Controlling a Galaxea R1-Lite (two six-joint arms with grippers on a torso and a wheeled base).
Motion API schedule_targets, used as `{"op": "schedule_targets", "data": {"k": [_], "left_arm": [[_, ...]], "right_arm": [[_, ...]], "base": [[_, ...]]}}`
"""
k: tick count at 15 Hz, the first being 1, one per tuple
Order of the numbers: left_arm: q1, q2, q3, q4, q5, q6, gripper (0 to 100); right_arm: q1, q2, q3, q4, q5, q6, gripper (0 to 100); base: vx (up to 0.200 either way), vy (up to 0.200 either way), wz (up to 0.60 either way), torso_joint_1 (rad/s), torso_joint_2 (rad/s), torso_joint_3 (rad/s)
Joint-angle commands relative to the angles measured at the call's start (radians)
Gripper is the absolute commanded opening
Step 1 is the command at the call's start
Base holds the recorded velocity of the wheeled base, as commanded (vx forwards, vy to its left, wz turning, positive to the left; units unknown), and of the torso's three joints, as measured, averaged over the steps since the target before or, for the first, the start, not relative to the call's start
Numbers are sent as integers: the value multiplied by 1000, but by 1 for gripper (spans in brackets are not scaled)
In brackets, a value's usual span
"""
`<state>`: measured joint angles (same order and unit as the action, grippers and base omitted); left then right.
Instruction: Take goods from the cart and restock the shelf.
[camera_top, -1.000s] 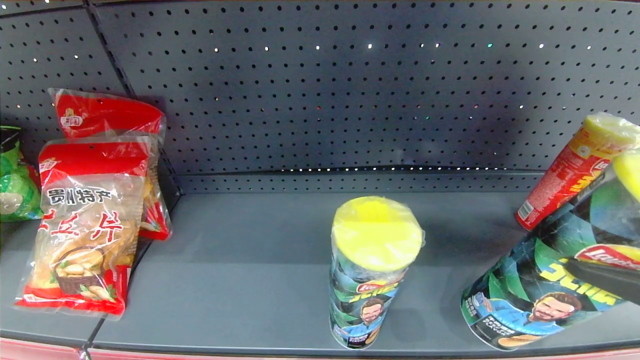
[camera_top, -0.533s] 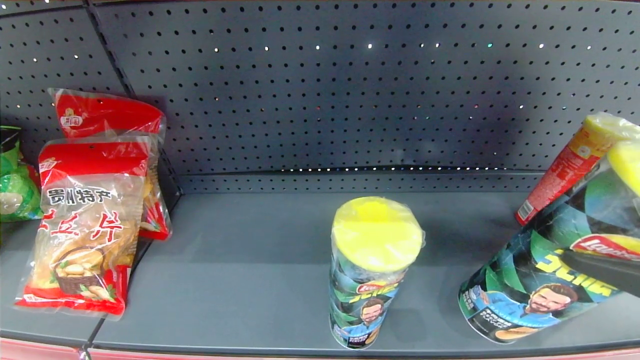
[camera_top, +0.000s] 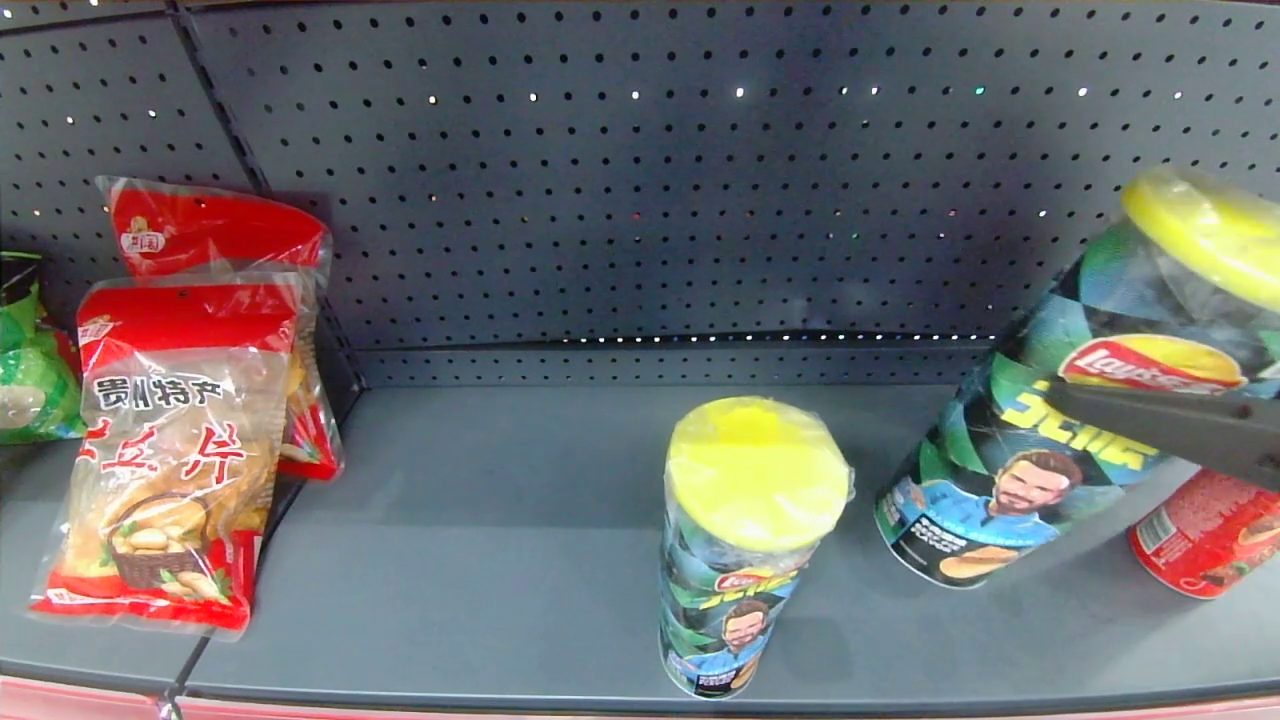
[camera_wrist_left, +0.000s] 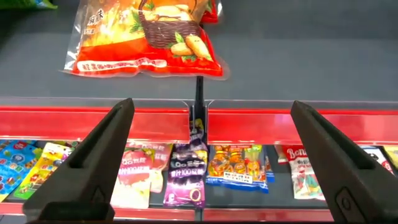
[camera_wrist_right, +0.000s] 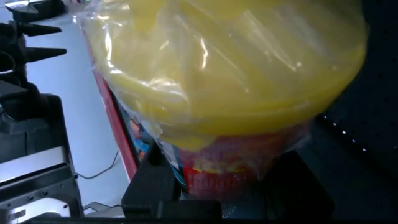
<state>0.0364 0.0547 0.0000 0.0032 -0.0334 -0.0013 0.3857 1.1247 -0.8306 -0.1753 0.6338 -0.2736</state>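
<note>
A green-and-blue chip can (camera_top: 1040, 420) with a yellow lid hangs tilted over the right part of the grey shelf (camera_top: 500, 520), its base low over the shelf. My right gripper (camera_top: 1150, 405) is shut on it, one dark finger (camera_top: 1170, 428) lying across the label. The right wrist view has the can's yellow lid (camera_wrist_right: 230, 68) up close. A second, matching can (camera_top: 745, 560) stands upright near the shelf's front edge at the middle. My left gripper (camera_wrist_left: 205, 168) is open and holds nothing, in front of the red shelf edge (camera_wrist_left: 261, 118).
A red chip can (camera_top: 1205, 535) lies tilted at the far right, partly behind the held can. Red snack bags (camera_top: 170, 450) lean at the shelf's left, a green bag (camera_top: 30, 370) beyond them. A pegboard wall (camera_top: 640, 180) backs the shelf. Small packets (camera_wrist_left: 236, 168) fill the lower shelf.
The held can has risen, swung more upright and moved left and deeper onto the shelf. The red can, earlier above and behind it, is now hidden, and another shows lower at the right.
</note>
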Motion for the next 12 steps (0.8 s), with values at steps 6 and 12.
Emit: {"op": "schedule_targets", "data": {"k": [6, 12], "left_arm": [[0, 5, 0, 0, 0, 0, 100], [0, 5, 0, 0, 0, 0, 100]], "right_arm": [[78, 293, -93, -108, -36, 7, 0], [50, 455, -214, -115, -42, -35, 0]], "base": [[0, 0, 0, 0, 0, 0], [0, 0, 0, 0, 0, 0]]}}
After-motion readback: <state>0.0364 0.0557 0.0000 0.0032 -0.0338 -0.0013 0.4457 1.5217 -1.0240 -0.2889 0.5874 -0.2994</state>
